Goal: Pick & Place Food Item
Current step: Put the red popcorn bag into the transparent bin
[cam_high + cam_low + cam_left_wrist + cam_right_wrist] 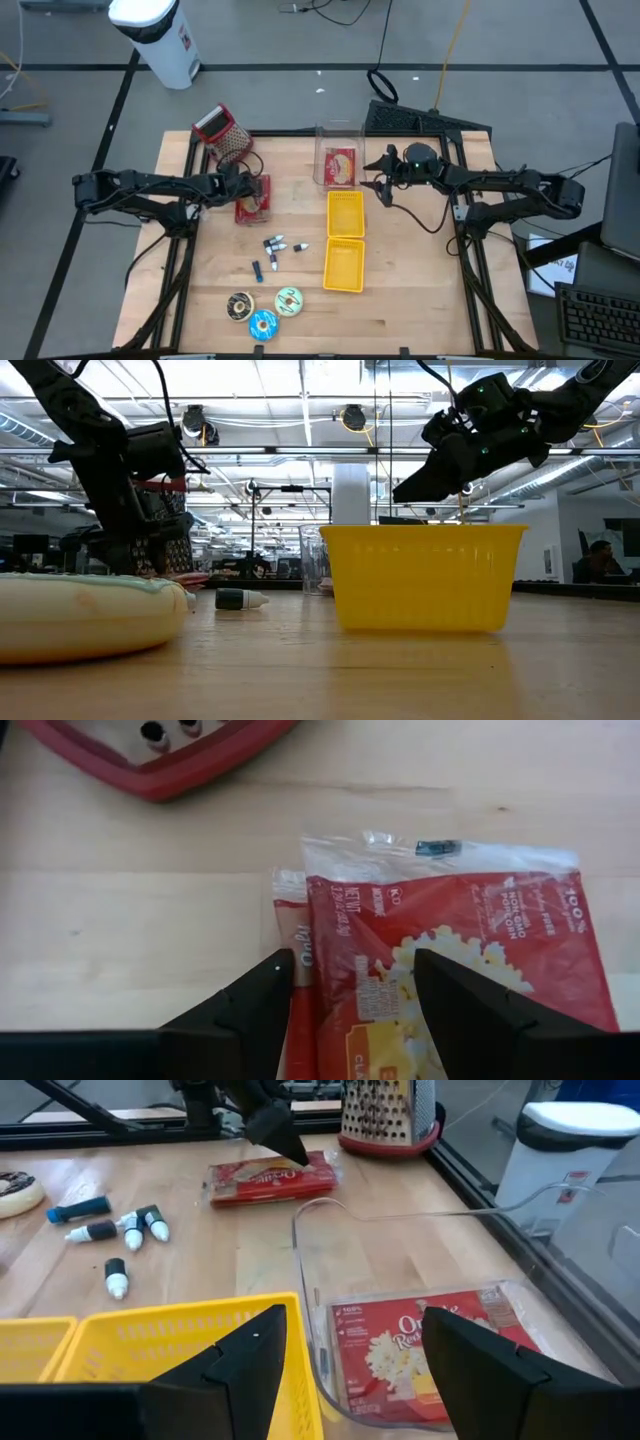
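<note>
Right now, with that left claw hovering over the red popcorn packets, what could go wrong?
Two popcorn packets overlap beneath the open left gripper, so it might pinch both, or only slippery wrapper. The cheese grater stands close behind; a wide swing could knock it. The clear bin already holds one packet, and the open right gripper hovers at its rim, perhaps blocking the way in.

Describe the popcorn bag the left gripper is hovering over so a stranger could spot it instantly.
On the wooden table, look to the left half, just in front of the red-rimmed box grater. There the popcorn bag lies flat under the open left gripper. Unlike the other popcorn bag, it sits on bare wood, not inside the clear container.
</note>
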{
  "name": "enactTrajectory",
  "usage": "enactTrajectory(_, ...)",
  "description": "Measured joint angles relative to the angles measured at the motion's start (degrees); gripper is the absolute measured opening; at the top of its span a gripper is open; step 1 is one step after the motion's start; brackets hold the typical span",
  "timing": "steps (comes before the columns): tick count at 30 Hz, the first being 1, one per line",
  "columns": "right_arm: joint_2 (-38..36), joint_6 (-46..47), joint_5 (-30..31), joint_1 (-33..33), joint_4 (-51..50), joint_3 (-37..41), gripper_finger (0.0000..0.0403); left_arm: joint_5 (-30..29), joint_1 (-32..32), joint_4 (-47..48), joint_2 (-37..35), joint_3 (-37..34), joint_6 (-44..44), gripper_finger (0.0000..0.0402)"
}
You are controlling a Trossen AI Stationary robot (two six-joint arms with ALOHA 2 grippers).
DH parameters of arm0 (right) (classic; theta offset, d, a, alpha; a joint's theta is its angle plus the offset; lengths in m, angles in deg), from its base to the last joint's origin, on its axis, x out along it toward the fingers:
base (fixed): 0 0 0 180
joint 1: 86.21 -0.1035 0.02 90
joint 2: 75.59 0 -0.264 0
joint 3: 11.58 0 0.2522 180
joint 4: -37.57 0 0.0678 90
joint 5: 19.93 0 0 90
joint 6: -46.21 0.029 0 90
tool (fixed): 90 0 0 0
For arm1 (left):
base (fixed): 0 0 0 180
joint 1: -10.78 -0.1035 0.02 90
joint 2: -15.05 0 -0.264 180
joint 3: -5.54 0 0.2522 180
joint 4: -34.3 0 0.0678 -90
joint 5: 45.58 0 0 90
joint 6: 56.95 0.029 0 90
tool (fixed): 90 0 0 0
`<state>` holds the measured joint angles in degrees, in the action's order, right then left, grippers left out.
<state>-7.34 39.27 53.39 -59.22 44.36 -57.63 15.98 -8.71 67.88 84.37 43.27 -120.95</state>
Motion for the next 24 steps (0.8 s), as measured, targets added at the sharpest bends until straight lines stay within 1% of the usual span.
enactTrajectory(8,0.0,0.1,0.0,0.0,-0.4,0.0,0.0222,-1.8,0.0,-1.3,0.0,0.0,4.1,0.0211)
enactTrajectory(14,0.0,0.1,0.0,0.0,-0.3,0.0,0.0222,-3.4,-0.1,-6.5,0.0,0.0,10.3,0.0212)
enactTrajectory(24,0.0,1.6,0.1,0.0,-0.3,0.0,0.0222,-2.9,-3.3,-6.5,0.0,0.0,10.9,0.0212)
